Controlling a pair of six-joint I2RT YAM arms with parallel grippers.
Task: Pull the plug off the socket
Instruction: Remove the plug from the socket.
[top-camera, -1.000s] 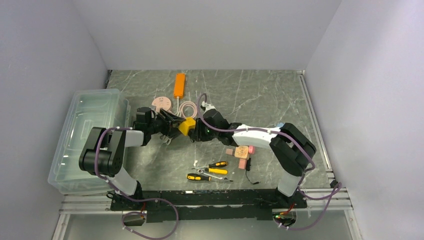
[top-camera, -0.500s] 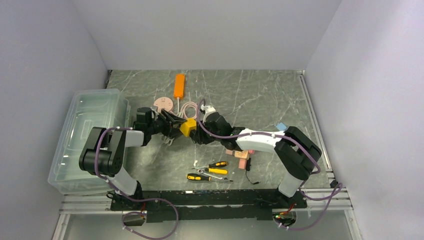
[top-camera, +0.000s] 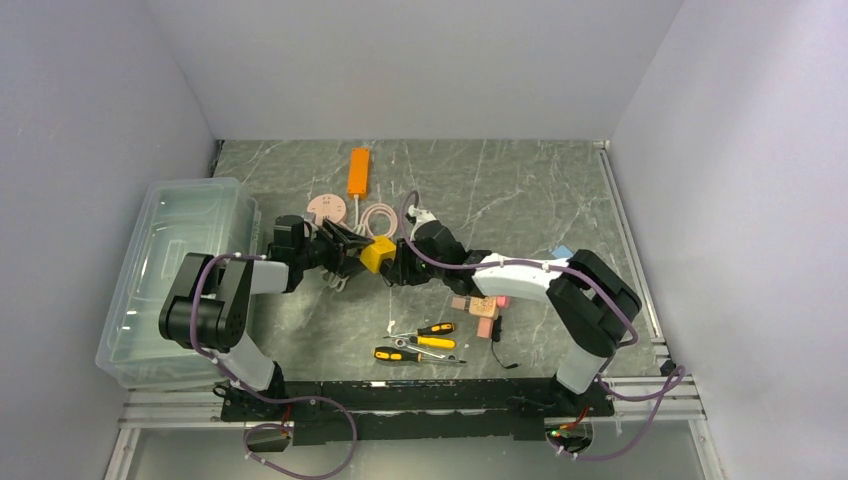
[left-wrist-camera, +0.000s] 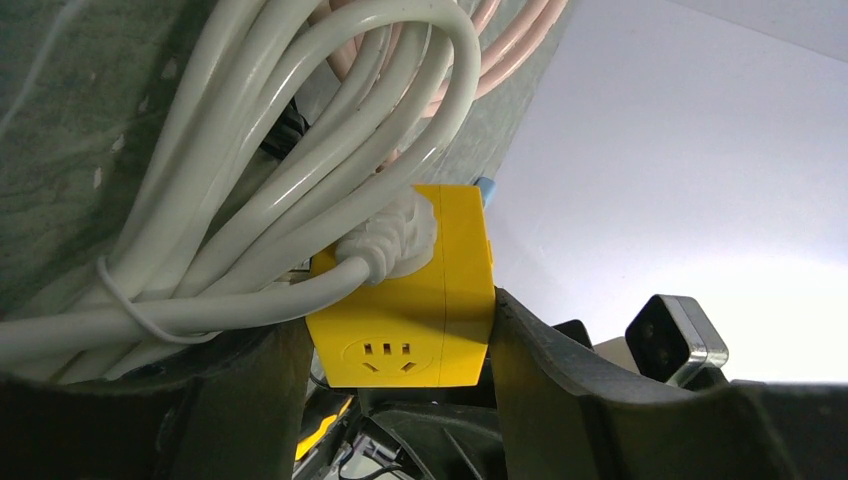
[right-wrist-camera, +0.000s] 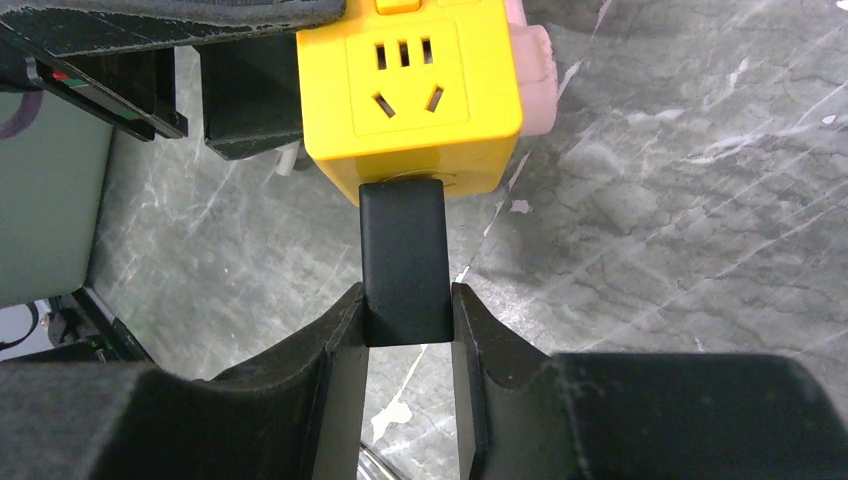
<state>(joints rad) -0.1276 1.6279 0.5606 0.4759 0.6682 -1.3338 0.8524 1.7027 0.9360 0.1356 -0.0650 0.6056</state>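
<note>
Top external view, read across: a clear plastic bin (top-camera: 150, 300) sits well to the left of the yellow socket cube (top-camera: 377, 253). From that side the left gripper (top-camera: 352, 252) reaches in and has the cube clamped tight between its two fingers. The left wrist view shows that pinch on two opposite faces of the cube, with a bundled white cable (left-wrist-camera: 250, 190) leaving a third face and running away behind it. On the right face of the cube the black plug (right-wrist-camera: 404, 250) looks fully seated, and the right gripper (right-wrist-camera: 405, 320) is closed narrowly on the plug's two flat sides, gripping its rear end rather than the part next to the cube. The step in hand is the pull itself, and I judge it goes best as a straight draw along the plug's own axis, directly away from the cube's right face, with no twist or sideways lever. The left arm should act purely as an anchor and hold the cube square, because any yaw of the cube would bind the pins. Since the right fingers hold only the tail of the plug, slipping off is the likely failure, so a firm squeeze and a slow, steady start would help. To the near right of the cube lie small wooden blocks (top-camera: 484, 304) and screwdrivers (top-camera: 425, 340), so the retreating arm should stay above them.
</note>
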